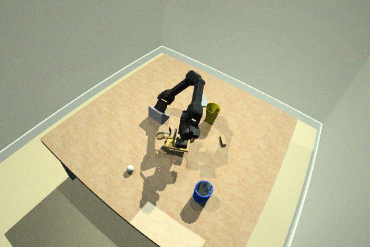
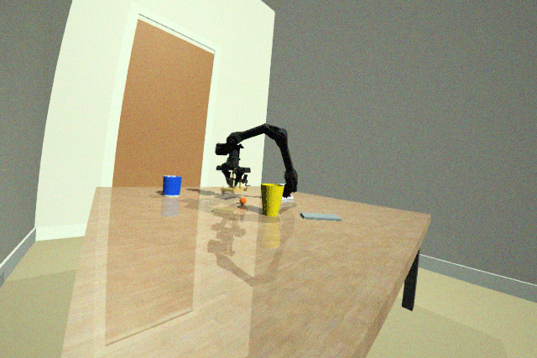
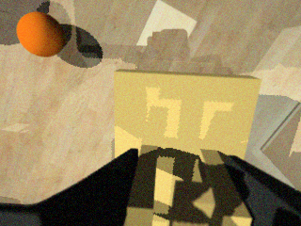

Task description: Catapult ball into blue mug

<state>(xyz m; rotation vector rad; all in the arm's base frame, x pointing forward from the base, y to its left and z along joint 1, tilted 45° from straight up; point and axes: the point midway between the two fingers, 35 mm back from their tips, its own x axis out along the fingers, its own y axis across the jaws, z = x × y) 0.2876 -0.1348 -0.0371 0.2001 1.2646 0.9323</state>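
Top view: arm [image 1: 197, 95] [image 2: 284, 146] is bent over the wooden catapult [image 1: 171, 148] [image 2: 227, 189] [image 3: 188, 104], gripper [image 1: 178, 140] [image 2: 236, 183] [image 3: 181, 159] pointed down at it. The catapult's round cup [image 1: 156, 136] is seen on the side away from the gripper, with no ball in it. White ball [image 1: 129, 168] is on the table [image 1: 104, 118] [image 2: 303, 280], near the edge and well apart from the catapult. Blue mug [image 1: 203, 191] [image 2: 172, 185] is upright, well apart from the catapult; yellow cup [image 1: 212, 113] [image 2: 272, 199] is upright on another side, with a small wooden block [image 1: 222, 140] [image 2: 225, 211] lying near it. Orange ball [image 1: 192, 139] [image 2: 242, 200] [image 3: 39, 34] is mostly hidden by the arm. Exterior view: orange ball is seen between the catapult and the yellow cup; a flat grey-blue slab [image 1: 204, 100] [image 2: 320, 216] lies beyond the cup. Catapult base appears slightly raised off the table, though it is small and partly covered here. Wrist view: fingers are parted about halfway and clamped on the catapult's upright part; its flat base board extends ahead of the fingertips. Orange ball is off to one side, apart from the board.
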